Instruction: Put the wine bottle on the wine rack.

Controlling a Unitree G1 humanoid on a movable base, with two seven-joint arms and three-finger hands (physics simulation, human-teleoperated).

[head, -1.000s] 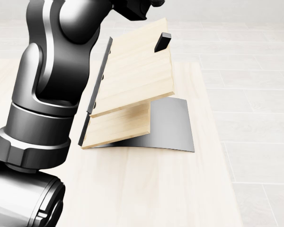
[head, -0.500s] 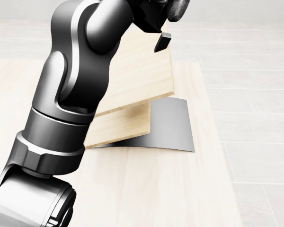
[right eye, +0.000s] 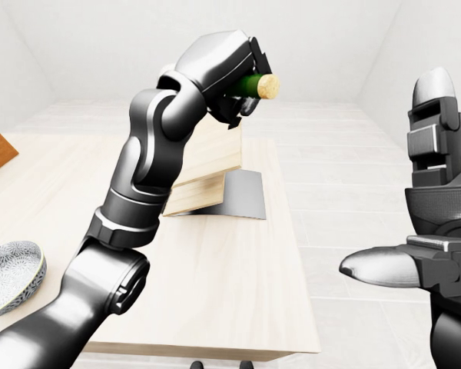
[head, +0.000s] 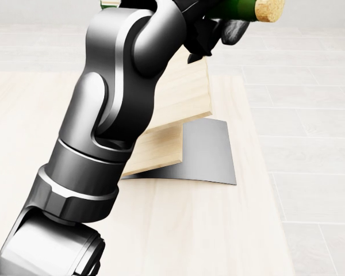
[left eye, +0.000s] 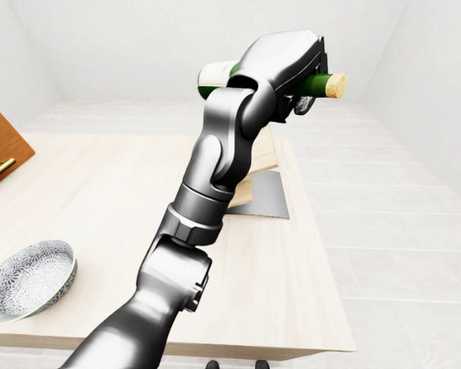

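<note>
My left arm has swung rightward — my left hand (left eye: 288,65) grasps the wine bottle (left eye: 323,83) level above the wine rack (head: 178,95) for lowering.

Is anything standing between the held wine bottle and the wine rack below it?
Nothing visible does. The left robot hand holds the wine bottle horizontally above the wine rack, with only open air between them in the eye views. The patterned bowl sits far off at the table's left edge.

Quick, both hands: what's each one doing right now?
Left hand: closed round the wine bottle, held up above the wine rack.
Right hand: open, holding nothing, off at the right edge of the right-eye view.
</note>
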